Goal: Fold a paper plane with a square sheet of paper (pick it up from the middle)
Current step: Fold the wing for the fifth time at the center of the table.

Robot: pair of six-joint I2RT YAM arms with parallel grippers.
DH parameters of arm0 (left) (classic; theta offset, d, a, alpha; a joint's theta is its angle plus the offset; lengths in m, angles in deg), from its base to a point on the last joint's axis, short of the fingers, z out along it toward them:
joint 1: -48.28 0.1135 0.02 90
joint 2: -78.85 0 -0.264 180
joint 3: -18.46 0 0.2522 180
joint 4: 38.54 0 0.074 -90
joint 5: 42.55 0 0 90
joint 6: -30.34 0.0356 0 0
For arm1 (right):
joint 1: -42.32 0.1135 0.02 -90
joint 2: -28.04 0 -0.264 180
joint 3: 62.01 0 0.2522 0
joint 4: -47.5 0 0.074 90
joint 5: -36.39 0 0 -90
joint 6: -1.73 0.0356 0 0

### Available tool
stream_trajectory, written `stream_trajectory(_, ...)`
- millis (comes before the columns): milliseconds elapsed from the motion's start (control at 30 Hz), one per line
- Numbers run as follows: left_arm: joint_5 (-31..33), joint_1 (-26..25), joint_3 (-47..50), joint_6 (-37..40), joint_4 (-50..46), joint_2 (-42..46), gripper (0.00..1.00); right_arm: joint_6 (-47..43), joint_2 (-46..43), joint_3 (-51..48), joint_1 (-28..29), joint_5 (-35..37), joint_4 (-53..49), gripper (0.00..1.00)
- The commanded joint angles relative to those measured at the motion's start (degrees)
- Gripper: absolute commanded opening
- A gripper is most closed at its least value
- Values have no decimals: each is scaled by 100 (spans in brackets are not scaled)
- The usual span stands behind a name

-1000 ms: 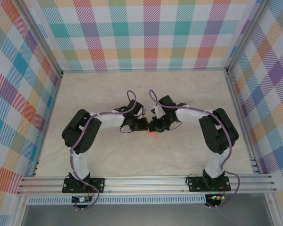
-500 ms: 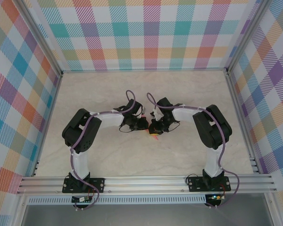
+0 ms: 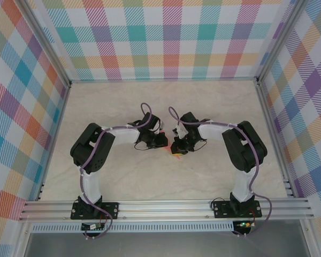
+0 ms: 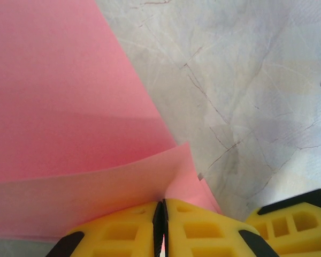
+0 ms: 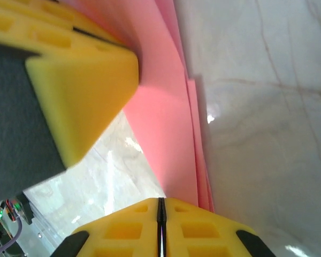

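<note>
Both claws are down together at the middle of the surface (image 3: 123, 176), tips almost meeting. From overhead I see the left claw (image 3: 161, 142) reaching in from the left and the right claw (image 3: 176, 150) from the right, with a small red sliver of the pink paper (image 3: 174, 155) showing just below them.

On my left wrist feed, the left claw (image 4: 161, 214) has its yellow pads pressed together, with a corner of the pink paper (image 4: 69, 107) nipped in the seam between them. The paper is folded: one layer curls up over another and spreads across the left of that view, above the marbled surface (image 4: 246, 80). One yellow finger (image 4: 291, 219) of the other claw sits just beside it, at the lower right.

On my right wrist feed, the right claw (image 5: 160, 211) is also closed, pads flush. The pink paper (image 5: 166, 107) runs edge-on in several layers down to its tips, but I cannot tell whether it is pinched there. A left-claw finger (image 5: 80, 80) looms close against the paper.
</note>
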Motion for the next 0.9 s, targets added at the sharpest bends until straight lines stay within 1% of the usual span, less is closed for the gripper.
stream_trajectory(0,853,195,134,3,-322,-523,13,-228,-252,125,101,-73,-493,12)
stream_trajectory(167,841,194,117,-5,-339,-565,13,-288,-200,155,145,60,-605,12)
stream_trajectory(333,933,194,96,8,-418,-578,13,-229,-77,181,130,451,-715,11)
stream_trajectory(600,1040,194,92,25,-480,-576,13,-195,25,19,-8,429,-618,11)
stream_trajectory(867,1104,203,86,30,-516,-594,12,-154,9,-422,-171,344,-457,11)
